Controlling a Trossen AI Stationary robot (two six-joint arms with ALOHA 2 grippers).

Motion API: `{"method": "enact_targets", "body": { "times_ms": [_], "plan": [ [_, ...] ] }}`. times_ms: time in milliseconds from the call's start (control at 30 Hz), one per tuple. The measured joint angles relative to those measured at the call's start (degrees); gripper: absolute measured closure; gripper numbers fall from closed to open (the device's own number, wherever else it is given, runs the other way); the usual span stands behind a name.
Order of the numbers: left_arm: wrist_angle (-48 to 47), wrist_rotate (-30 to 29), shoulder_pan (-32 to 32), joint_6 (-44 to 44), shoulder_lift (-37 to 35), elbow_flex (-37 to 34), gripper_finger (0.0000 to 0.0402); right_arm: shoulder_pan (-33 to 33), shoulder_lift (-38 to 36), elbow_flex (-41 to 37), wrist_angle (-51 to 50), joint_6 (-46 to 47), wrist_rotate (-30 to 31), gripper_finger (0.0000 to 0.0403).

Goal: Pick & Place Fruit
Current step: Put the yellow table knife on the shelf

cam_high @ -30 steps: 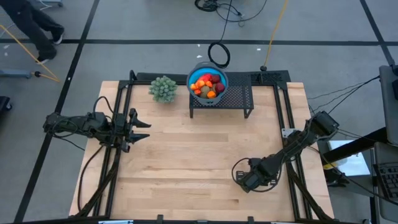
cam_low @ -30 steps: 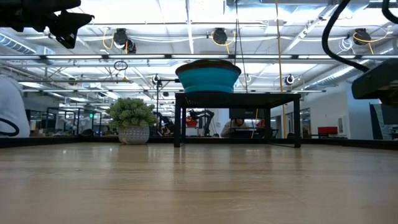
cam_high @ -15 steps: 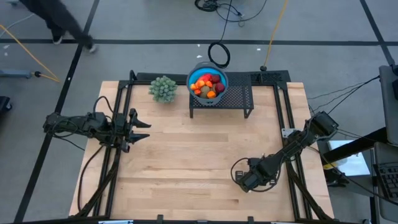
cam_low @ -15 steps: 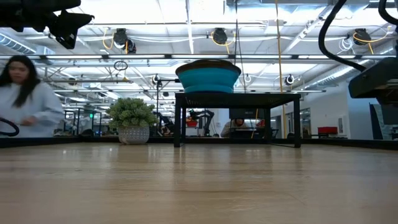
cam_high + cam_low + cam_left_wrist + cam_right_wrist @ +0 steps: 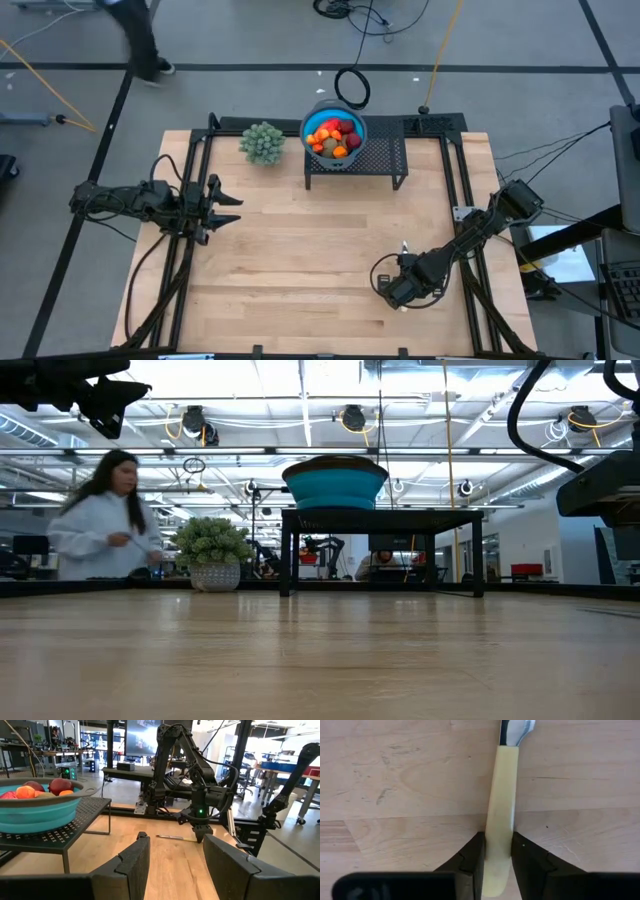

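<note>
Fruit (image 5: 333,137) fills the blue bowl (image 5: 311,124) at the upper centre of the high view, on the black mesh stand (image 5: 380,160), beside the green plant (image 5: 262,142). The pile reads as red, orange and olive-brown pieces, heaped to the rim. Lower right in this frame, the right gripper (image 5: 402,285) sits low over the wooden table (image 5: 300,260), shifted a little from where it was a second ago, and a thin pale sliver now shows just above it. The left gripper (image 5: 222,207) waits at the left edge with its jaws half spread. A person has walked along the top of the frame.

In the low view the bowl sits at the upper centre on its stand, and a person now appears at the left, behind the plant.

In the left wrist view the fruit sits at the upper left, with a knife lying on the table under the other arm.

In the right wrist view, the fingers (image 5: 470,857) have narrowed onto the yellowish knife handle (image 5: 500,815) at the centre of the frame, touching both of its sides. This suggests a grip on the knife, not fruit picking.
</note>
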Motion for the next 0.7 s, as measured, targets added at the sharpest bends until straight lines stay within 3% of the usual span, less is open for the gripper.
{"method": "enact_targets", "body": {
  "times_ms": [533, 700],
  "plan": [
    [0.0, 0.0, 0.0, -0.1, 0.0, 0.0, 0.0218, 0.2, -7.6, -0.3, -5.7, -1.3, 2.0, 0.0331],
    [0.0, -0.1, 0.0, 0.0, 0.0, 0.0, 0.0218, 0.2, -10.7, -0.2, -5.5, -3.8, 7.0, 0.033]
  ]
}}
